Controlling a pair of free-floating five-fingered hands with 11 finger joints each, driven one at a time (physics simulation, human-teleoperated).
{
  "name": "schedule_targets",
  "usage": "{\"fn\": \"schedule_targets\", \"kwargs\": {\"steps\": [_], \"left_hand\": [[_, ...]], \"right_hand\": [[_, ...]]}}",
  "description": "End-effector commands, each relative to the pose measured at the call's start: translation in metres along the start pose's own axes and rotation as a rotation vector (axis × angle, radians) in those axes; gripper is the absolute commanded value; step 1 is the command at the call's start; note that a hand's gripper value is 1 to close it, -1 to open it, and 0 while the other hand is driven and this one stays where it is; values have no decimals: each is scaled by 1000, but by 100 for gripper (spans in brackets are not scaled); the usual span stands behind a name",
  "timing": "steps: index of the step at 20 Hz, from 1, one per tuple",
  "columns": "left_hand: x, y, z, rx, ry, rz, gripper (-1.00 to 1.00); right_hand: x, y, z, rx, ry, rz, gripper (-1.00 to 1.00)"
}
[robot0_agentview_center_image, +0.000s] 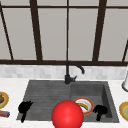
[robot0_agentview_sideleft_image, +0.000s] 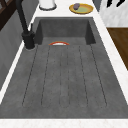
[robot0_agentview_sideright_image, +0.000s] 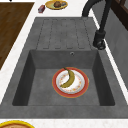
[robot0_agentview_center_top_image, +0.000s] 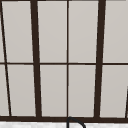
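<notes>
1. risk: right hand (robot0_agentview_center_image: 100, 109) sits just beside the plate (robot0_agentview_center_image: 90, 104) in the sink (robot0_agentview_center_image: 45, 95); a sideways knock on the rim could slide the plate across the basin floor or tip it, and the banana (robot0_agentview_center_image: 84, 106) lying loose on it would probably roll off
2. risk: a red ball (robot0_agentview_center_image: 67, 115) covers the front middle of the front view and hides the plate's near-left edge, so a reach from that side is hard to judge and could bump ball or plate
3. risk: the basin wall is close on the right hand's right, so there is little room and it could scrape the wall
4. right hand: dark clump, holds nothing as far as i can see, can't tell if it is spread or closed; can't tell if it touches the plate rim or is just apart
5. left hand (robot0_agentview_center_image: 25, 107): over the drainboard at the sink's left, fingers spread and relaxed, holding nothing, well apart from the plate
6. plate: flat on the basin floor, right half of the sink, right side view shows plate (robot0_agentview_sideright_image: 55, 85) centred there with the banana (robot0_agentview_sideright_image: 68, 78) lying across its middle
7. plate relative to right hand: to its left and slightly behind, ball further left, faucet (robot0_agentview_center_image: 67, 72) behind at the back edge
</notes>
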Motion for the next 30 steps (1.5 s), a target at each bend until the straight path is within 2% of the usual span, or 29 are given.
{"fn": "schedule_targets", "kwargs": {"steps": [1,4,9,10,13,16,20,21,23,26,30], "left_hand": [[-9,0,21,-9,-10,19,-100],[-21,3,36,2,-6,48,-100],[-40,-2,65,-2,-16,53,-100],[-42,-7,71,-5,-19,35,-100],[-48,-22,96,-4,-14,31,-100],[-54,-36,118,-17,-5,38,-100],[-65,-59,148,-31,0,64,-100],[-69,-67,155,-16,-5,69,-100],[-79,-77,169,-7,-16,65,-100],[-99,-86,184,-16,-41,52,-100],[-126,-100,205,-18,-47,40,-100]], "right_hand": [[0,0,0,0,0,0,0],[0,0,0,0,0,-1,0],[0,0,0,-1,0,-1,0],[0,0,0,-1,0,-1,0],[0,0,0,-1,1,-2,0],[0,0,0,-1,1,-2,0],[0,0,0,-1,1,-2,0],[0,0,0,-1,1,-2,0],[0,0,0,-1,1,-2,0],[0,0,0,-1,1,-2,0],[0,0,0,-1,1,-2,0]]}}
